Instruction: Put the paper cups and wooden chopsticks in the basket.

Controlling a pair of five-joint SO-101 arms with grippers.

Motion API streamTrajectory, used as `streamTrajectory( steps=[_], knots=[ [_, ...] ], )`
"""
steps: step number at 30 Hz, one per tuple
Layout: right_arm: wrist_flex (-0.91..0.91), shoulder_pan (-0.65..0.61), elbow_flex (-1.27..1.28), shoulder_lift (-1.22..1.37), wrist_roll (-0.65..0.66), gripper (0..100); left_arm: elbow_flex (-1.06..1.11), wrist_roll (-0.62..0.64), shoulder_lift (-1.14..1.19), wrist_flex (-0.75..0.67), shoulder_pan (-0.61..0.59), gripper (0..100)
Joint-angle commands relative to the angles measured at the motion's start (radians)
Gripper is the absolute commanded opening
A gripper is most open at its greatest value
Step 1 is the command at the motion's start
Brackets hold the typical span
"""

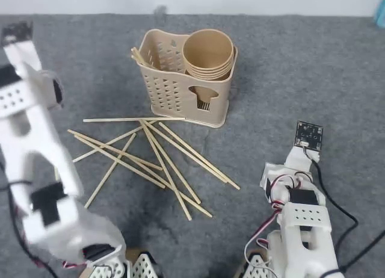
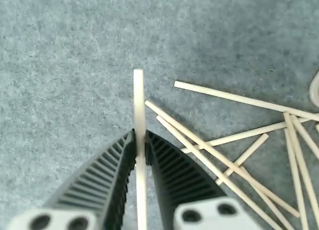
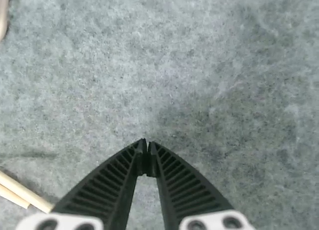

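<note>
**One stick gripped, basket next**

You're on the chopstick step. Your left tool (image 2: 140, 135) is clamped on a chopstick (image 2: 138, 100) that juts past its tips. More loose sticks (image 1: 150, 154) lie scattered on the desk (image 1: 289, 79) in front of the basket (image 1: 162, 85). The cups (image 1: 207, 52) already sit stacked inside it. Next, you likely need to carry the stick over and drop it in end-first. Your right tool (image 3: 145, 144) is closed on nothing.

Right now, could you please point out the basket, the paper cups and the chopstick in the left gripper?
basket (image 1: 171, 94), high view, its perforated front wall.
paper cups (image 1: 207, 51), high view, inside of the top cup.
held chopstick (image 2: 138, 98), left wrist view, its free shaft.
</note>
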Motion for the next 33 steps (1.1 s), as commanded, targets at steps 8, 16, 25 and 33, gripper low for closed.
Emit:
streamTrajectory(
  steps=[8, 16, 25, 33],
  knots=[
    [-0.019, -0.047, 0.014, -0.027, -0.005, 0.9, 0.892, 0.080, -0.640, -0.411, 0.011, 1],
    [0.124, -0.064, -0.048, -0.028, 0.091, 0.9, 1.132, 0.069, -0.779, -0.422, -0.043, 1],
    [0.435, -0.202, -0.316, -0.028, 0.321, 1.2, 1.276, 0.017, -0.832, -0.548, -0.173, 1],
    [0.481, -0.550, -0.506, -0.016, 0.245, 1.5, 1.262, 0.189, -0.830, -0.644, -0.221, 1]
  ],
)
